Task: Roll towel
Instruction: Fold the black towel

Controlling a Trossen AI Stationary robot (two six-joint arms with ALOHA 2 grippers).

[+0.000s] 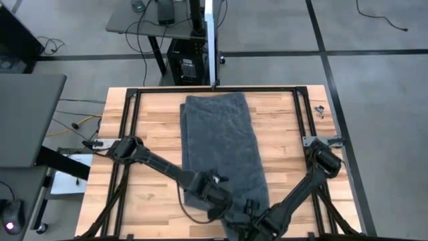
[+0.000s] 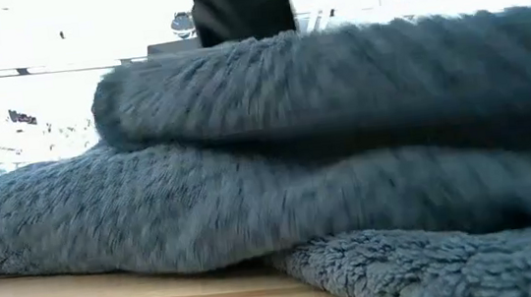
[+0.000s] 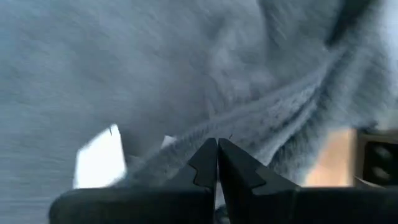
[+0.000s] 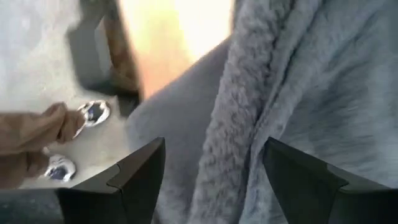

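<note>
The dark grey towel (image 1: 221, 140) lies as a long folded strip down the middle of the wooden table (image 1: 147, 134), from its far edge to its near edge. In the low view a thick upper layer (image 2: 337, 72) of the towel sits folded over the lower part (image 2: 203, 214). Both grippers are at the towel's near end. My left gripper (image 1: 224, 194) is shut, with its tips (image 3: 216, 148) at a hem ridge beside the white tag (image 3: 99, 158). My right gripper (image 1: 251, 209) is open, and its fingers (image 4: 214, 146) stand on either side of a thick towel edge (image 4: 239, 118). My left gripper points steeply down at the towel's near end, its shut fingertips against the hem ridge (image 3: 249, 127). I cannot tell whether cloth is pinched between them or whether they only touch it.
Black frame rails (image 1: 127, 120) run along the table's left, right and far sides. Bare wood lies on either side of the towel (image 1: 287, 134). A desk with cables and a computer case (image 1: 187, 63) stands beyond the far edge.
</note>
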